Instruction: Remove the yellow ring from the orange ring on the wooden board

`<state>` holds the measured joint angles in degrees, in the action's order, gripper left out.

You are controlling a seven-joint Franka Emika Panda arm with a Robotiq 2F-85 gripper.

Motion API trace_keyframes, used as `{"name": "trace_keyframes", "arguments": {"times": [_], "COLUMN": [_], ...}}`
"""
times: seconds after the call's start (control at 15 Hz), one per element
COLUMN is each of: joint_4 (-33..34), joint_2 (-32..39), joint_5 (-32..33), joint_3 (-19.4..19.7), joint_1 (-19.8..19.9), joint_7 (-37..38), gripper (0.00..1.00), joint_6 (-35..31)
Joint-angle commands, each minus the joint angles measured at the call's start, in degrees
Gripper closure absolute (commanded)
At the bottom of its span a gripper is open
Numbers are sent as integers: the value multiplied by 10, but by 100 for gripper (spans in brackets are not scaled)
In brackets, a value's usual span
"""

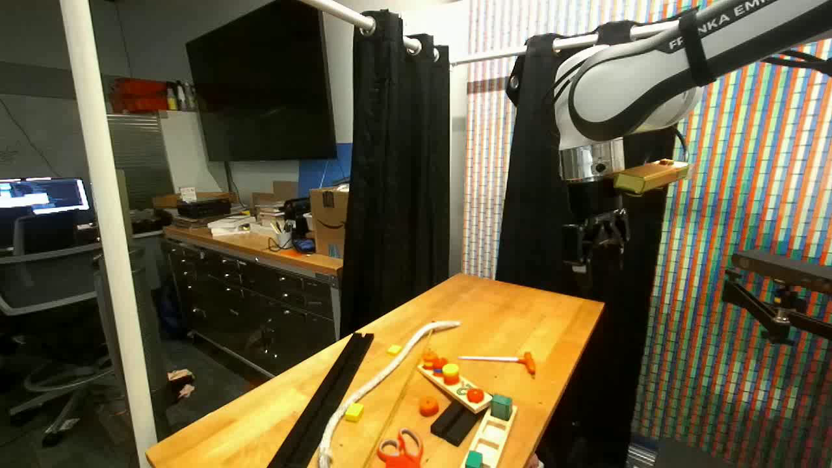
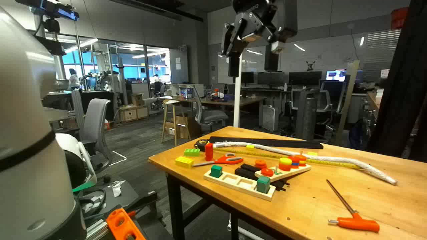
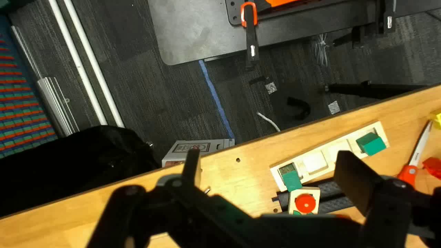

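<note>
The yellow ring (image 1: pixel 450 369) lies flat on top of the orange ring (image 1: pixel 450 380), stacked on a small pale wooden board (image 1: pixel 434 377). The same yellow ring (image 2: pixel 285 160), orange ring (image 2: pixel 285 167) and wooden board (image 2: pixel 302 170) show in an exterior view. Other red-orange rings sit on this board beside them. In the wrist view only one end of the board (image 3: pixel 312 192) shows, with a red ring (image 3: pixel 305 203); the yellow ring is hidden behind the gripper. My gripper (image 2: pixel 252 69) is open and empty, high above the table and apart from the rings; it also shows in the wrist view (image 3: pixel 268 162).
The wooden tabletop (image 1: pixel 507 312) bears a pale tray (image 2: pixel 238 182) with green blocks, red scissors (image 2: pixel 230 160), a loose orange ring (image 1: pixel 428 406), a white rope (image 1: pixel 383 374), black bars (image 1: pixel 331 390), a tape measure (image 2: pixel 267 154), yellow blocks (image 1: pixel 354 412) and an orange T-handle tool (image 2: pixel 357 222).
</note>
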<state>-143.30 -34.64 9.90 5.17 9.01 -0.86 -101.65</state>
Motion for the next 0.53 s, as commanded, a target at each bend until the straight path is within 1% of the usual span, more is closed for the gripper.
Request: {"name": "trace_keyframes", "arguments": {"times": [0.0, 0.47], "joint_4": [3, 7], "joint_2": [0, -3], "joint_5": [2, 2], "joint_3": [4, 4], "joint_1": [-5, -5], "joint_7": [2, 2], "gripper": [0, 0], "joint_6": [1, 1]}}
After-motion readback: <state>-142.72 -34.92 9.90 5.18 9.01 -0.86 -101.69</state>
